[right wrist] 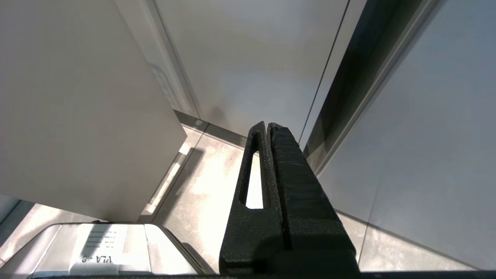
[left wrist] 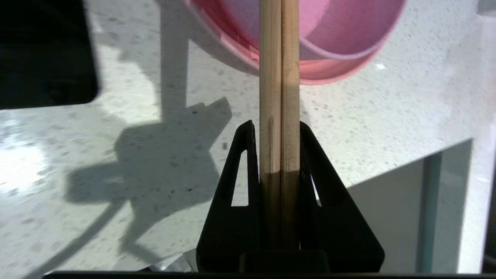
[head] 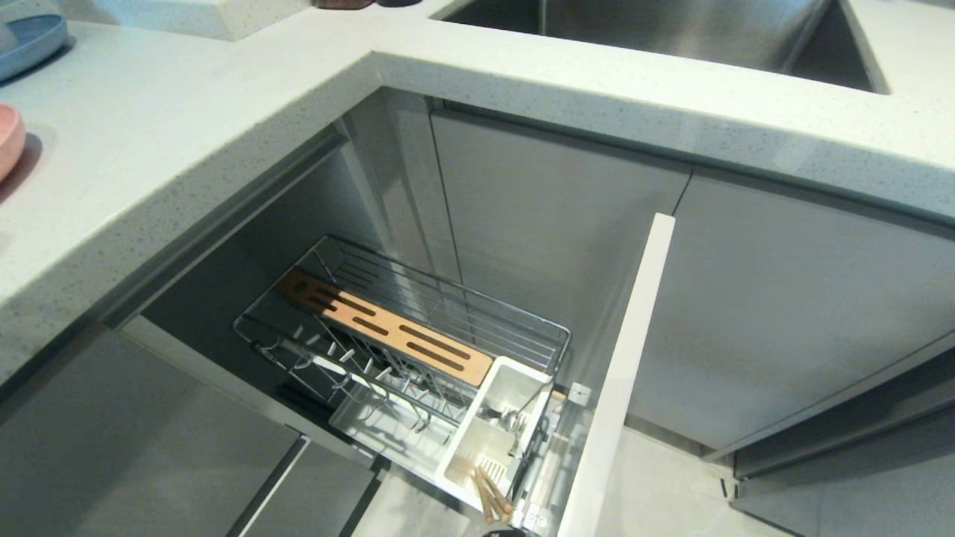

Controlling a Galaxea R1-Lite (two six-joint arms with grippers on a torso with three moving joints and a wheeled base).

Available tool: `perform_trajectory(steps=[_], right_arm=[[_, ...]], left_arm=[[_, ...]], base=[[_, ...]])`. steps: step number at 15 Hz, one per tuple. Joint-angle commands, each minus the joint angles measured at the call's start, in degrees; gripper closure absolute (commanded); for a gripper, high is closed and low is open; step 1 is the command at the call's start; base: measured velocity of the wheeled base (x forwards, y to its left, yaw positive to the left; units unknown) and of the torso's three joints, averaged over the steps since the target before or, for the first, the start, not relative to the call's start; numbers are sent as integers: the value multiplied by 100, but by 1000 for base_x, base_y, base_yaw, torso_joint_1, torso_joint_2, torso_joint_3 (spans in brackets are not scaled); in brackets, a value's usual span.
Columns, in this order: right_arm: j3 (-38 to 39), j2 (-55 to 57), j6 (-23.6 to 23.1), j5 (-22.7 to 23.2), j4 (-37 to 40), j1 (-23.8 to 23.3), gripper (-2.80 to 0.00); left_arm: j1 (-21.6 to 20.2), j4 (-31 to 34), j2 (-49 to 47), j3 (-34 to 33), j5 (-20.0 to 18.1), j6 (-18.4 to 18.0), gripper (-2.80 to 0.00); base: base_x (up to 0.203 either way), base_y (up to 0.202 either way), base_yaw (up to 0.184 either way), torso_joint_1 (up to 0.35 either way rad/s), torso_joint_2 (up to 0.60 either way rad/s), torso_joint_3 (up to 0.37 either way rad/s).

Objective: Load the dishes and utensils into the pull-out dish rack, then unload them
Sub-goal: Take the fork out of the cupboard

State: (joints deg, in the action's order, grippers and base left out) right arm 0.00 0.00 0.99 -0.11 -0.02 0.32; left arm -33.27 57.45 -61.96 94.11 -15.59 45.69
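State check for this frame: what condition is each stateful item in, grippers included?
Left gripper: shut on pair of light wooden chopsticks, above the counter by the pink bowl.
Right gripper: shut, empty, parked low.
Chrome wire pull-out dish rack: pulled out.
White plastic utensil caddy: holds wooden sticks.

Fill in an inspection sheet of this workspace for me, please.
Surface: speckled white countertop, wrapping round the open cabinet.
Job's things: pull-out dish rack drawn out, no dishes on its prongs; wooden sticks in its white caddy; pink bowl on the counter; chopsticks in a grip.
Clutter: blue plate at the counter's far left.
Grippers: left gripper shut on the chopsticks, over the counter near the bowl; right gripper shut, empty, low by the cabinet fronts.
Cables: nothing seen.
Surroundings: steel sink; open white door.
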Motion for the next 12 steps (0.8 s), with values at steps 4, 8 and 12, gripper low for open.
perform_trajectory(steps=[4, 8, 12], right_arm=[[9, 0, 1, -3, -3, 3, 0], [9, 0, 3, 1, -1, 6, 0], [9, 0, 0, 1, -7, 3, 0]], left_arm=[[-4, -204, -212, -77, -198, 169, 0], [-263, -221, -204, -127, -152, 326, 0], [-277, -220, -81, -8, -140, 333, 0]], base=[[0, 0, 0, 0, 0, 0], [0, 0, 0, 0, 0, 0], [0, 0, 0, 0, 0, 0]])
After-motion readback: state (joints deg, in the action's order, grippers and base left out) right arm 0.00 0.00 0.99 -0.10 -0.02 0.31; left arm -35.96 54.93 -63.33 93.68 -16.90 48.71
